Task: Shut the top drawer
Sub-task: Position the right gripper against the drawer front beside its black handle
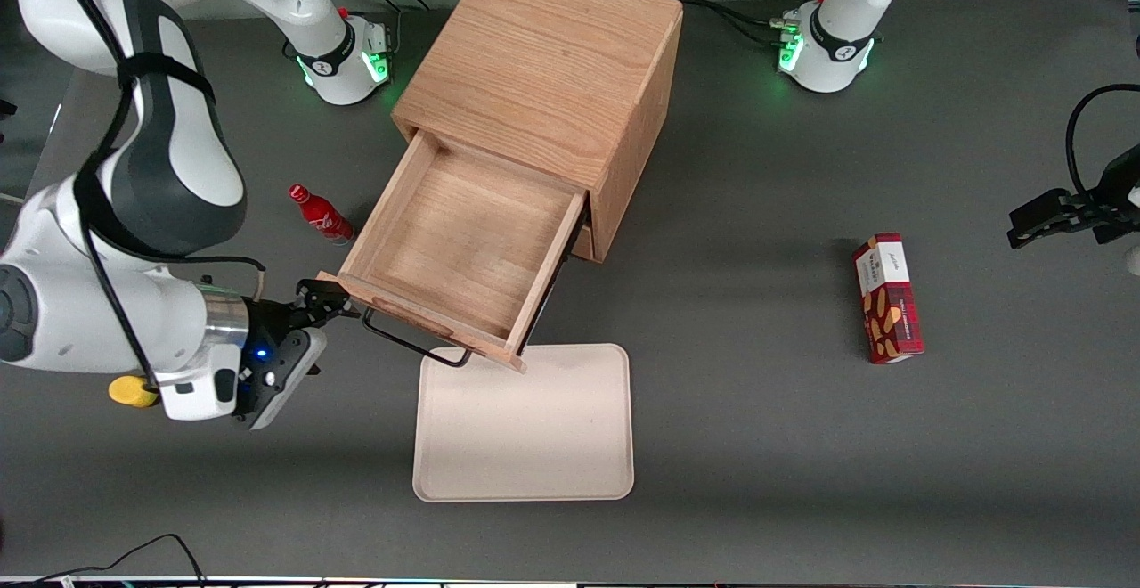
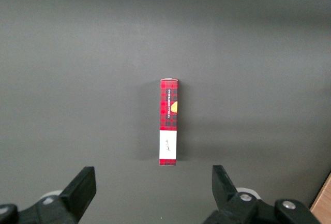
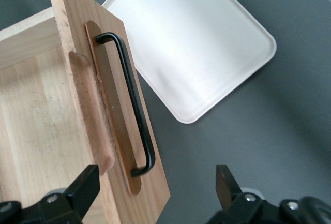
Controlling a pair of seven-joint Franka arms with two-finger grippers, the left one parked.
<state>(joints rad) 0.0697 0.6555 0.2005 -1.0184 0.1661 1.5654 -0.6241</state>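
Observation:
The oak cabinet (image 1: 543, 62) stands in the middle of the table with its top drawer (image 1: 463, 240) pulled far out and nothing inside it. A thin black wire handle (image 1: 414, 343) runs along the drawer's flat front panel (image 3: 111, 110), and it shows close up as the handle (image 3: 132, 100) in the right wrist view. My gripper (image 1: 321, 312) is open at the end of the front panel toward the working arm. In the wrist view the gripper (image 3: 156, 185) straddles that panel end. One finger (image 3: 85, 185) is over the drawer's inside and the other finger (image 3: 226, 182) is over the table.
A beige tray (image 1: 525, 423) lies on the table in front of the open drawer, partly under its front. A small red cola bottle (image 1: 319, 214) lies beside the drawer. A yellow object (image 1: 132, 390) shows by my wrist. A red box (image 1: 888, 298) lies toward the parked arm's end.

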